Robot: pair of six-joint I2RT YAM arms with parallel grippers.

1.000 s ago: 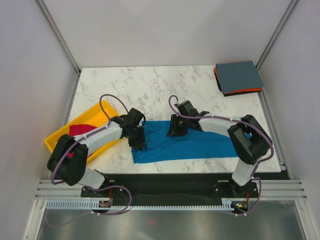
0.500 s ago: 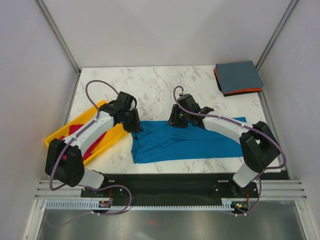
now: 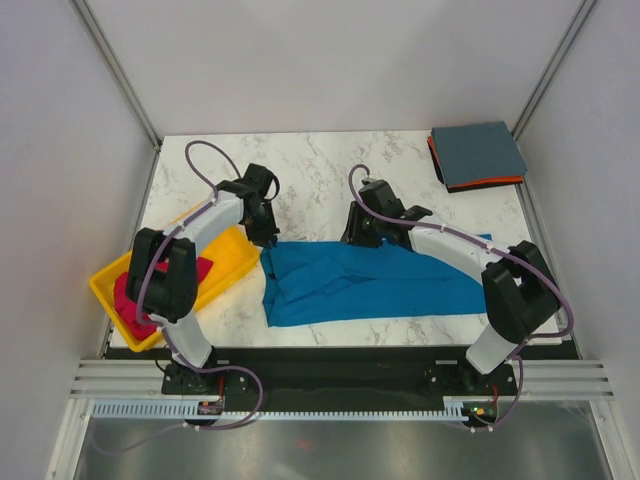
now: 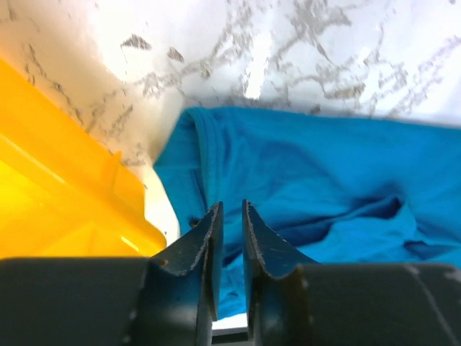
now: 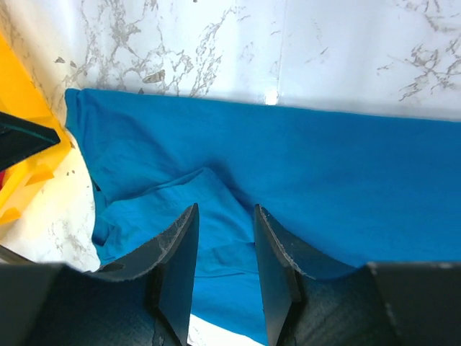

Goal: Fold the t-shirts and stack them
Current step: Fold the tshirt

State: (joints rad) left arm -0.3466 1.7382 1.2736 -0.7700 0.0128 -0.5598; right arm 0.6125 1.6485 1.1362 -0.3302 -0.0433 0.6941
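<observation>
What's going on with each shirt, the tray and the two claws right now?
blue shirt: spread on table, left end rumpled.
red shirt: crumpled in yellow tray.
grey shirt: folded, atop orange shirt.
left gripper: narrowly open, empty.
right gripper: open, empty.

Tabletop [image 3: 320, 165]: white marble pattern with grey veining, rectangular, mid-frame. White panel walls close it in at 12 [image 3: 330, 60], 9 [image 3: 50, 180] and 3 o'clock [image 3: 600, 200]. Aluminium frame posts run up the corners at 11 [image 3: 115, 70] and 1 o'clock [image 3: 550, 65]. Black base plate [image 3: 340, 365] and slotted rail [image 3: 330, 408] sit at 6 o'clock, with a grey floor panel [image 3: 330, 450] below. Light is even, shadows soft.
</observation>
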